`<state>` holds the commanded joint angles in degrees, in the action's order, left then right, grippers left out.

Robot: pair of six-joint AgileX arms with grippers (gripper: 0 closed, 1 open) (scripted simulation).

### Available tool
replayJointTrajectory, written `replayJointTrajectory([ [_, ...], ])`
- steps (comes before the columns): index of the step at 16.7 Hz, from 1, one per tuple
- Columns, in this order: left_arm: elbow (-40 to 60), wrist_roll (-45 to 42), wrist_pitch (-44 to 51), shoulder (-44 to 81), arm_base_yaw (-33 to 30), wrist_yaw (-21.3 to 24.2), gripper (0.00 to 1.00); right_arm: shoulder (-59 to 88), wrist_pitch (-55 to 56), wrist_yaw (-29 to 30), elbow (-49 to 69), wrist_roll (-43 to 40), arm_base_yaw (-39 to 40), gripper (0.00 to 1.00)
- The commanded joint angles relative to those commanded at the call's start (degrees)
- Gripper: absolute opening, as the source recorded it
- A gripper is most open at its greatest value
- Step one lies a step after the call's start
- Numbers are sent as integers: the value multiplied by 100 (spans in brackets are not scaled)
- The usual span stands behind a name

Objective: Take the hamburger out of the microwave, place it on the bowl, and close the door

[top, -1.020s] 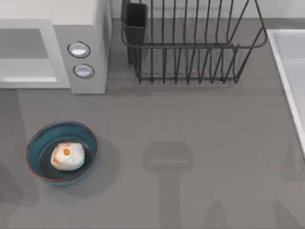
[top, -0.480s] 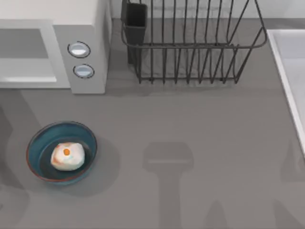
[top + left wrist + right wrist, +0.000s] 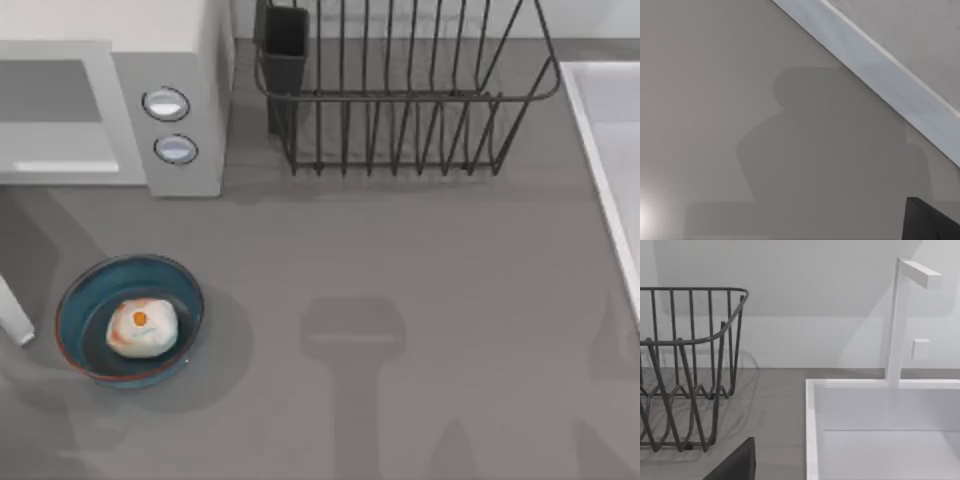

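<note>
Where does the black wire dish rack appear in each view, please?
Top view: dish rack at the back, right of the microwave.
Left wrist view: grey surface, white strip instead.
Right wrist view: beside the white sink.
Shared landmark: that sink, top view's right edge.

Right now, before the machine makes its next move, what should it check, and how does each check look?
1. Hamburger out of the microwave: ok.
2. Hamburger resting inside the bowl: ok.
3. Door fully shut: cannot tell. Its white frame runs close past the left arm's camera.
4. White bar at the table's left edge clear of the bowl: ok, a gap shows between them.
5. Dish rack and sink out of the way: ok. Both are to the right of the microwave, and the parked right arm's camera faces them.
</note>
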<state>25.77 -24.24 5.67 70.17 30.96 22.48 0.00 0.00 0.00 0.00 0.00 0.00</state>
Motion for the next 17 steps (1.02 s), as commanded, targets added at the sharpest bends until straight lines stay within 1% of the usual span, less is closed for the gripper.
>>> replayJointTrajectory([
  [6,-51,74,-12,-42,-57,-38,0,0,0,0,0,0,0,100],
  [8,-91,252,-17,-101,-255,-198,0,0,0,0,0,0,0,100],
  [10,-172,590,-28,-227,-692,-507,0,0,0,0,0,0,0,100],
  [15,-469,1751,-70,-727,-2410,-1559,0,0,0,0,0,0,0,100],
  [17,-576,2143,-86,-916,-2878,-1915,0,0,0,0,0,0,0,100],
])
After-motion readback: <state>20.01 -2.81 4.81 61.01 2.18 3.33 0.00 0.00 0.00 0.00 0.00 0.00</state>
